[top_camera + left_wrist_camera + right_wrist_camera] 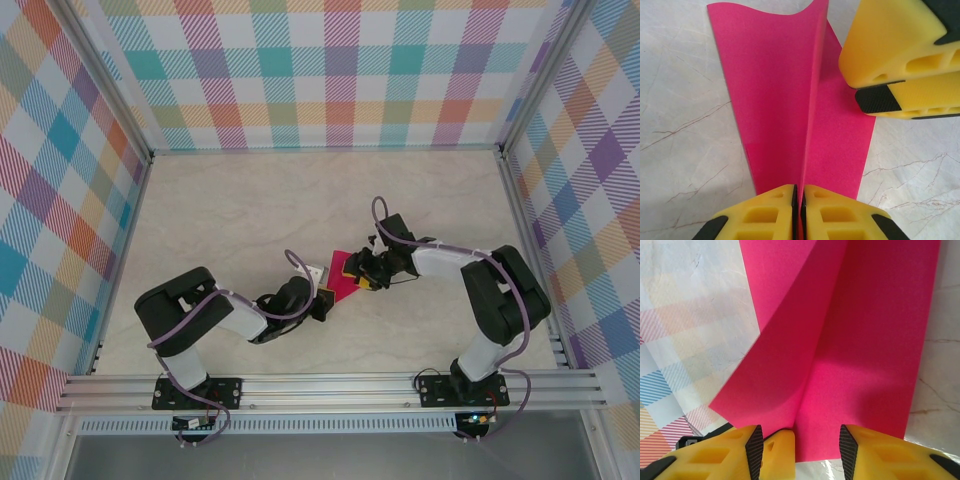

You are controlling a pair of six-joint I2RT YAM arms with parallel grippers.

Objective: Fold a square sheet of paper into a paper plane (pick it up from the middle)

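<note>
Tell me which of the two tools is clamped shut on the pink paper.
The left tool: its yellow fingers meet on the raised crease of the pink paper. The right tool has its fingers apart, the paper between them.

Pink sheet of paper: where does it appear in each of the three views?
Top external: sheet of paper near picture centre, slightly low.
Left wrist: centre, top to bottom, ridge pinched by left claw.
Right wrist: centre and top, above right claw.
Shared landmark: right claw's yellow fingers at the sheet's edge.
</note>
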